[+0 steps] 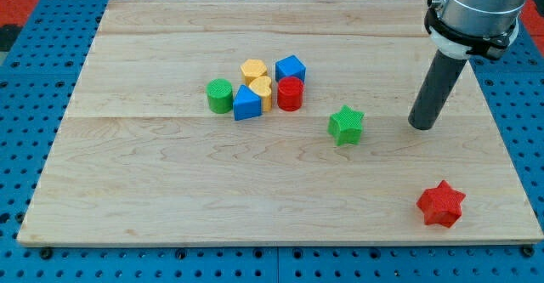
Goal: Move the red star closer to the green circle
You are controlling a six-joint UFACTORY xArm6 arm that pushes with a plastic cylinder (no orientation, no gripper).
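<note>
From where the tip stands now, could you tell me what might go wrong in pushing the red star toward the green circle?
1. My tip is above the red star in the view, not on its right, so a direct push would drive it toward the board's bottom edge.
2. The green star lies near the path to the green circle and may get knocked.
3. The circle touches a tight cluster, with the blue block beside it; overshooting could scatter it.
</note>
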